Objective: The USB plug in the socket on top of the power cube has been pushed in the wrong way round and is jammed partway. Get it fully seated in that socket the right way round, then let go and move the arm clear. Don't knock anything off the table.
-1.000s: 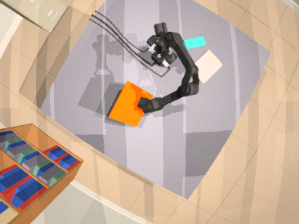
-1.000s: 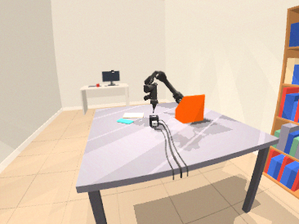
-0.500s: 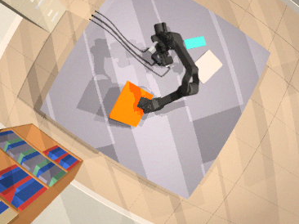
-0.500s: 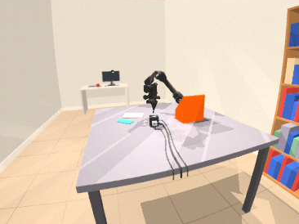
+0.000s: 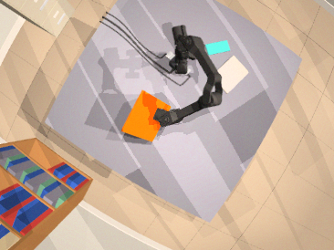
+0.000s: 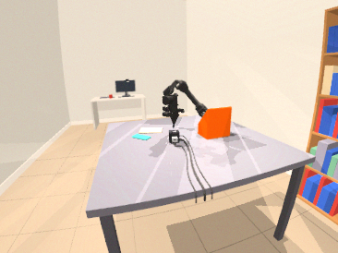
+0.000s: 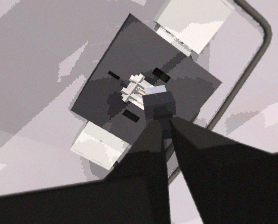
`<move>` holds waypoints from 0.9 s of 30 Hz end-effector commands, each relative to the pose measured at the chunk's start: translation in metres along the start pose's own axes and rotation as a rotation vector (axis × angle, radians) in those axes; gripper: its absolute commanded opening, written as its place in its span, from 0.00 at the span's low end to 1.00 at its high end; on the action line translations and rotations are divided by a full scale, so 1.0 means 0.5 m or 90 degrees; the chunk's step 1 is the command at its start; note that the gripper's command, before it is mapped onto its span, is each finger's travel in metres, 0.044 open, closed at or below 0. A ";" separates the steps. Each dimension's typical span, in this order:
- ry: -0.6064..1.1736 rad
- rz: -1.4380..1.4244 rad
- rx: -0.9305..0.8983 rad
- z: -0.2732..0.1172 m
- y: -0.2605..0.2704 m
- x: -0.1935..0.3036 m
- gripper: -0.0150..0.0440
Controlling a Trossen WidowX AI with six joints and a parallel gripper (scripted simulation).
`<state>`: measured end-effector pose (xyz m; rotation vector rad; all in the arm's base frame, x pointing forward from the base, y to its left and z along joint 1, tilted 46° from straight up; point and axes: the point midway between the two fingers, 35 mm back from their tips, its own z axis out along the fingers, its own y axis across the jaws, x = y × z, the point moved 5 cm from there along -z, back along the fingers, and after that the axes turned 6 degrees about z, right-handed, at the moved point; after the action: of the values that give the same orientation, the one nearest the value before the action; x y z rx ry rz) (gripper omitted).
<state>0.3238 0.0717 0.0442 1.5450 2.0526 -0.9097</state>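
1. Exterior view, nearest edge of the table (image 6: 138,185): three dark cables (image 6: 196,175) run from the front rim back toward the centre, side by side, ends hanging just over the edge.
2. Mid-table: one power cube (image 6: 174,138), dark, with a pale block on two opposite sides. The cables reach it.
3. Wrist view: cube top (image 7: 110,85) is a dark square carrying three short black slots around a central socket. One USB plug (image 7: 159,102), grey-bodied, sits just off the socket at about 4 o'clock from its centre; a pale metal piece shows at the socket mouth. Whether the plug is in the socket or lifted off it cannot be told.
4. Plug's long axis runs roughly toward the camera, i.e. vertical over the cube top, connector end down.
5. One end effector (image 7: 164,125), pointing straight down over the cube; its fingers nearly closed, pinched on the plug body.
6. Past the cube at roughly 10 o'clock: one cyan card (image 6: 141,137) and one white pad (image 6: 150,130), lying flat, near each other.
7. Farther, at 2 o'clock: one orange box (image 6: 215,122), the arm's base just behind it.
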 end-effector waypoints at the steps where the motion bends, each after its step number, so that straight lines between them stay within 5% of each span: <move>1: 0.000 0.062 0.000 0.000 0.000 0.000 0.25; 27: 0.000 0.471 0.000 0.000 0.000 0.000 0.25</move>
<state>0.3237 0.0717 0.0442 2.0431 1.3371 -0.6282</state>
